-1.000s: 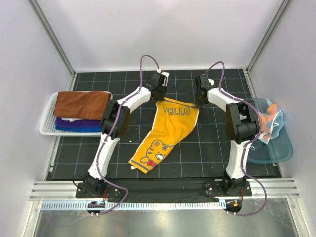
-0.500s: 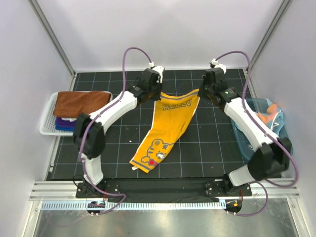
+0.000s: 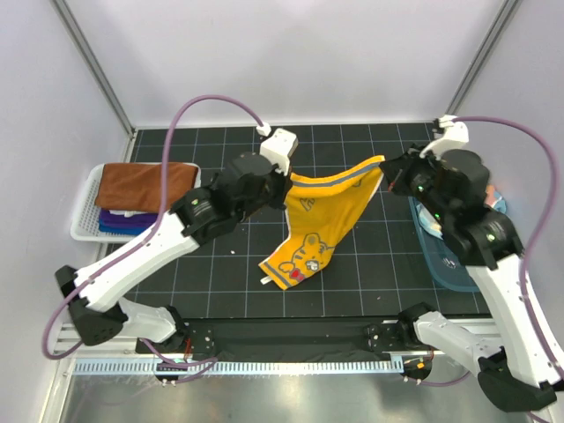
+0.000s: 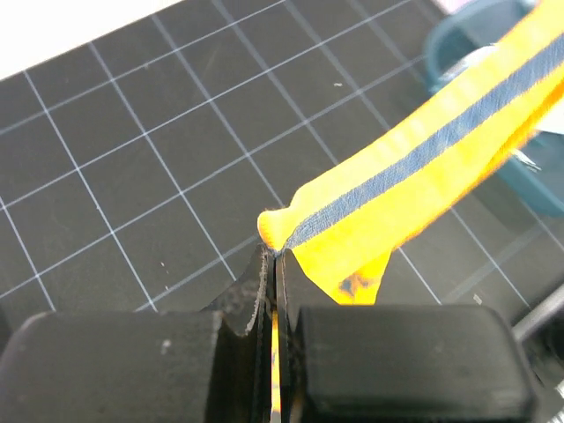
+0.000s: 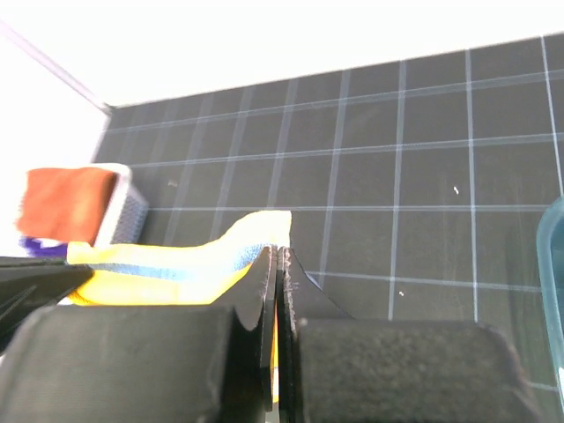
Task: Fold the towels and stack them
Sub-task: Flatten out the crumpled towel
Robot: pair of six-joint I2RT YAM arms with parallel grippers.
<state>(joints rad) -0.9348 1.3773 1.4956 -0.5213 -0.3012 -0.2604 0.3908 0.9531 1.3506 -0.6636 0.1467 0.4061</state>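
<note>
Left claw [image 3: 285,181] and right claw [image 3: 389,173] pinch top corners of the yellow towel [image 3: 322,220], frame centre; we should lift evenly, edge taut.

Overhead plus wrist close-ups, towel [image 3: 322,216] shared

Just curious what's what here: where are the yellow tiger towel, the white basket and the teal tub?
Yellow cloth towel with a cartoon tiger [image 3: 324,211]: overhead view, middle of the cloth.
White slatted plastic basket [image 3: 85,218]: overhead view, left rim.
Teal round plastic tub [image 3: 451,269]: overhead view, near wall.
</note>
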